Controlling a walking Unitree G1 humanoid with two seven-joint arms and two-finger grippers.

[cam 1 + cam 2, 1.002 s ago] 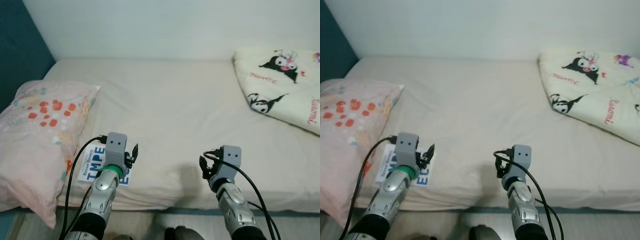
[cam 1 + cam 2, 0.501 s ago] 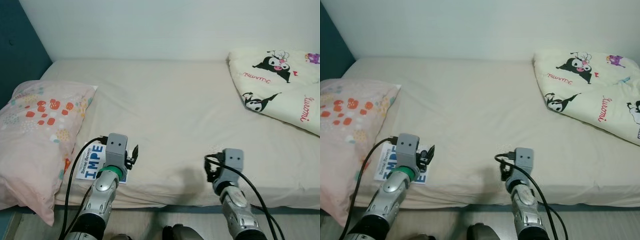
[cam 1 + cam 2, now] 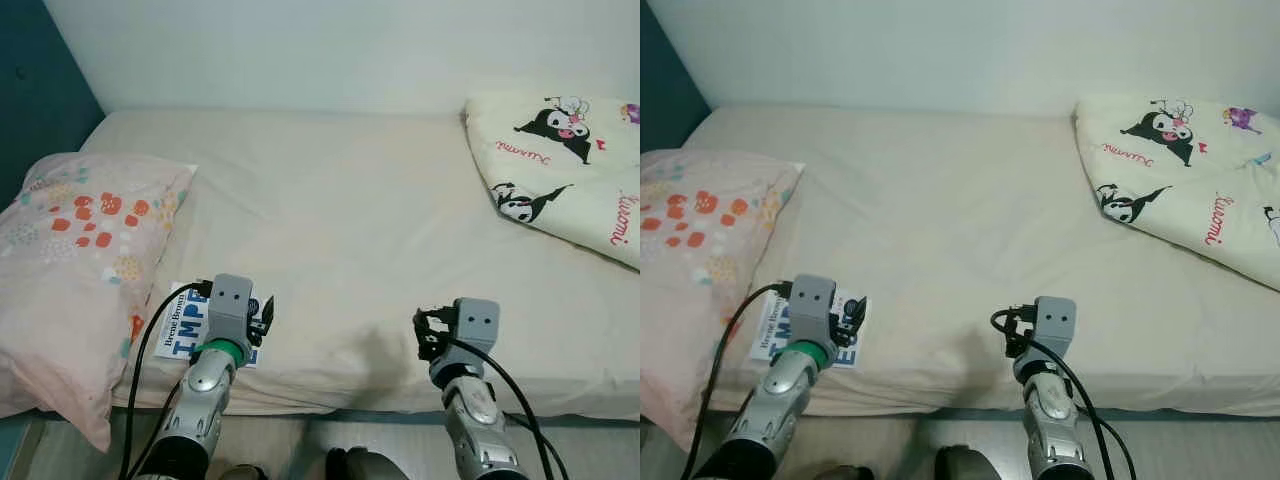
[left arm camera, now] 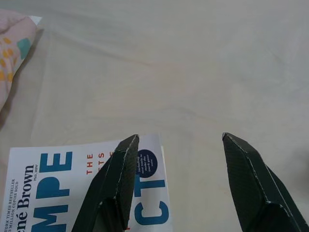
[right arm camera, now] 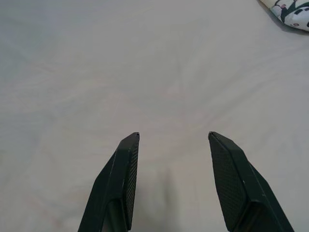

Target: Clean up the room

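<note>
Beige sheet covers a bed [image 3: 340,210] that fills most of the head views, pushed against a pale wall, with a dark teal wall at 9 o'clock.

A white paperback book [image 3: 180,322] with large blue lettering lies flat near the bed's front edge at about 8 o'clock, one side just beside the floral pillow [image 3: 75,250]. It looks like the one loose thing to tidy, so the step in hand is probably the approach to pick it up.

The left gripper [image 4: 176,159] hovers low over the book's right half with its fingers [image 4: 120,169] spread wide and nothing between them; in the left wrist view one finger lies over the cover and the other over bare sheet. The right gripper [image 5: 174,159] hangs over plain sheet at about 5 o'clock, fingers likewise wide apart and empty, well apart from the book.

The next move likely calls for the left gripper to straddle the book's free edge, since a thin book flat on soft bedding gives little to pinch. The mattress may sag under a push, and the cover could bend or slide.

A folded cream blanket [image 3: 560,160] printed with cartoon figures sits at 2 o'clock, well away. The pillow is the real obstacle, lying close beside the book, so a pull toward 3 o'clock seems the clearer way out.
</note>
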